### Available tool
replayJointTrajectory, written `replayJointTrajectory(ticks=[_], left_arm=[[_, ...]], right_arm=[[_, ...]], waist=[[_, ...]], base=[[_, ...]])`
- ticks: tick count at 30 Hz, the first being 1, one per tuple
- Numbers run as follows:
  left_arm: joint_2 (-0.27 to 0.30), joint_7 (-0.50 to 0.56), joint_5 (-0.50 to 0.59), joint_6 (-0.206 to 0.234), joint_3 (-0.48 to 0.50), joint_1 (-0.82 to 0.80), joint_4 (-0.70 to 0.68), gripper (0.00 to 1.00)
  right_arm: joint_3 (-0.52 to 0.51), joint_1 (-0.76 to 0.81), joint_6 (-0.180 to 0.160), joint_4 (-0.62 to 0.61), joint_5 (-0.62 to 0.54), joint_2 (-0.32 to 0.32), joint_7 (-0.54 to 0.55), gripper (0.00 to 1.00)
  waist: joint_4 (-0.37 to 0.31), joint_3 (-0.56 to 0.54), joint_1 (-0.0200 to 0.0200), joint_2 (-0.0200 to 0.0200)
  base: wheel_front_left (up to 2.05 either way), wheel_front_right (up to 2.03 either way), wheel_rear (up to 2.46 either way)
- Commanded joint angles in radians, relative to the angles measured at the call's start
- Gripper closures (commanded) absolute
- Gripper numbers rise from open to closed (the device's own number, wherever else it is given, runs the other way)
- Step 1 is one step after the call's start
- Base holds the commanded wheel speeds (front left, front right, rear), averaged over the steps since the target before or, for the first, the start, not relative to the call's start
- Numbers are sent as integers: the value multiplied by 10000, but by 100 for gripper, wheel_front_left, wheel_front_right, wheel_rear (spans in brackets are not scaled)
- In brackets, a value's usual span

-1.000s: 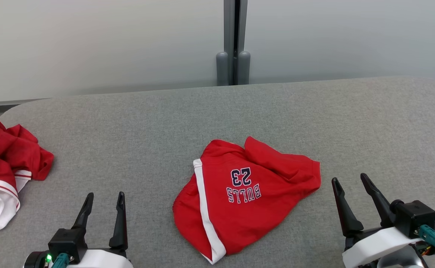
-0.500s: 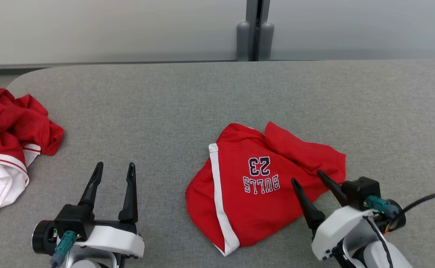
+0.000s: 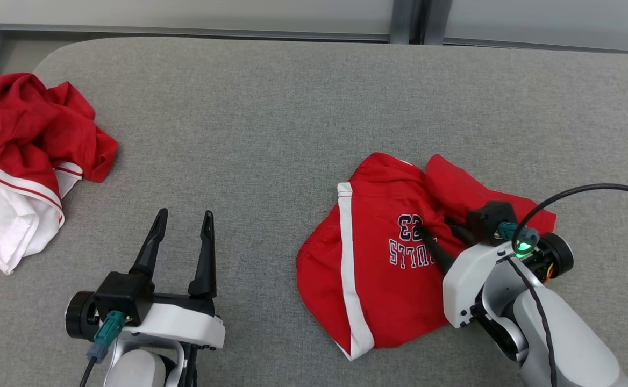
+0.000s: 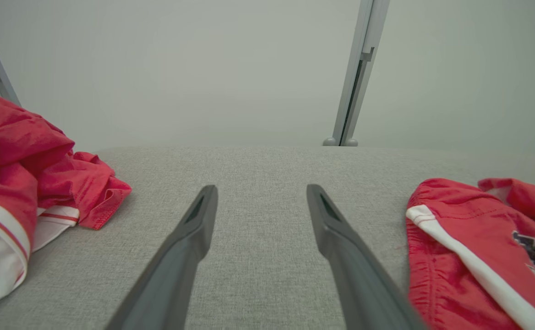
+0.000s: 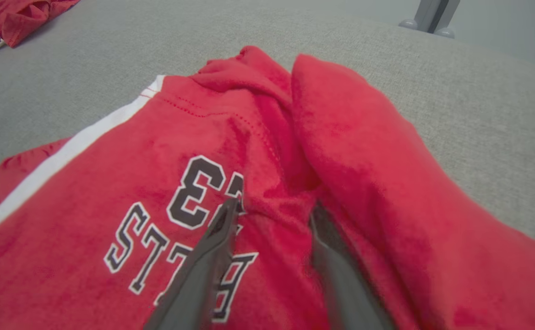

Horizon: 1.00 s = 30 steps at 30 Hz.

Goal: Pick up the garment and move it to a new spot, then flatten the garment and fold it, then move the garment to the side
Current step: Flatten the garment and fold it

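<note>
The garment (image 3: 378, 269) is a pair of red shorts with a white side stripe and a navy "BULLS 23" print, lying crumpled at centre right of the grey table (image 3: 271, 134). My right gripper (image 3: 435, 226) is pressed down into it beside the print. In the right wrist view the garment (image 5: 157, 151) has a raised ridge of cloth between the two fingers of the right gripper (image 5: 274, 206), which still stand apart. My left gripper (image 3: 185, 213) hovers open over bare table to the garment's left. In the left wrist view the left gripper (image 4: 262, 188) is empty, with the garment (image 4: 455, 247) at the right.
A heap of red and white clothes (image 3: 23, 140) lies at the table's far left edge, also in the left wrist view as clothes (image 4: 20, 151). A grey post (image 3: 411, 21) stands behind the table's back edge. A black cable (image 3: 588, 188) arcs over my right wrist.
The head camera has tilted down and shifted. My right gripper has moved forward and left onto the garment, and its fingers have begun to narrow. The left gripper stays open.
</note>
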Motion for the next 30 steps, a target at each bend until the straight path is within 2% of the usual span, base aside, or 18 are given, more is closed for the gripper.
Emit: replayJointTrajectory(ticks=[1,5,11,17,23,29,30], left_arm=[[16,-59,-46,63,-26,-226,52,0],[10,-76,-108,102,-7,-269,87,0],[22,-86,-44,137,128,-305,-5,0],[57,-88,25,28,166,-319,-126,0],[66,-79,157,-34,141,-390,-190,0],[67,-78,193,-65,114,-436,-172,0],[66,-78,199,-58,120,-435,-172,0]], right_arm=[[101,-150,-1,-19,211,-147,-43,100],[119,-152,-1,-268,476,-209,-312,100],[-546,136,1,-896,868,16,-737,100],[-2062,701,-1,-1319,1079,396,-1217,100],[-3784,1427,1,-1086,1505,881,-1641,100],[-4541,2131,1,-500,1846,1169,-2077,100],[-4624,2227,1,-394,1928,1200,-2167,92]], waist=[[38,66,0,0],[-31,80,0,0],[-369,8,0,0],[-663,-3,0,0],[-850,116,0,0],[-969,143,0,0],[-995,136,0,0]], base=[[0,0,0],[0,0,0],[0,0,0],[0,0,0],[0,0,0],[0,0,0],[0,0,0]])
